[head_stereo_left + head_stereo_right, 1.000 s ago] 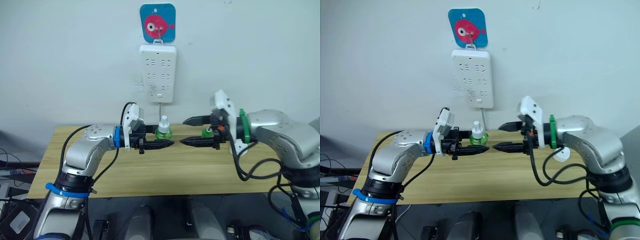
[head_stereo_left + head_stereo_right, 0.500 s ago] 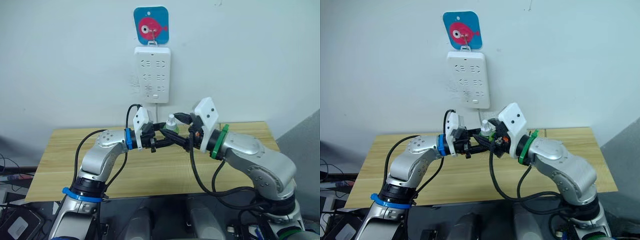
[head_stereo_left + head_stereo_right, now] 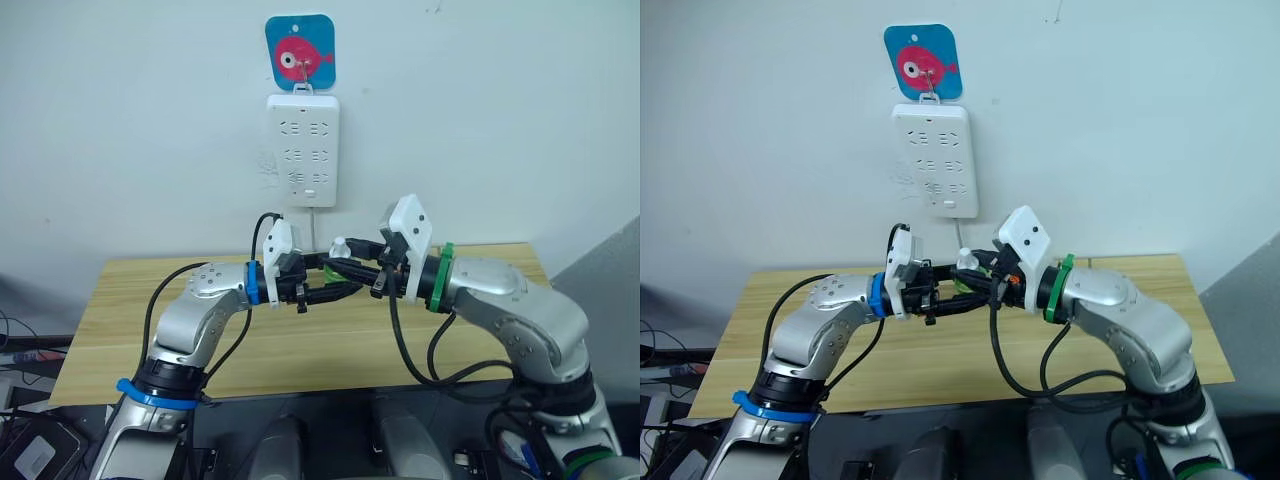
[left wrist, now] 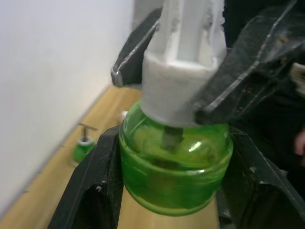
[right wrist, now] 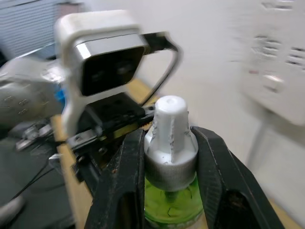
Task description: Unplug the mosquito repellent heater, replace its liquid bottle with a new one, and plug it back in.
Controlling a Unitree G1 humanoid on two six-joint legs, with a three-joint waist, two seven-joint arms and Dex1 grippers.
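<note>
The green bottle (image 4: 175, 164) with a white cap (image 5: 170, 131) is held above the worktop (image 3: 120, 300), between both tools and largely hidden by them in the head views. The left wrist view shows the left tool (image 4: 174, 191) clamped on its green body; the right wrist view shows the right tool (image 5: 169, 167) clamped on the cap. A second small green bottle (image 4: 84, 147) stands by the wall. The power strip (image 3: 303, 150) hangs under a fish hook plate (image 3: 300, 53).
</note>
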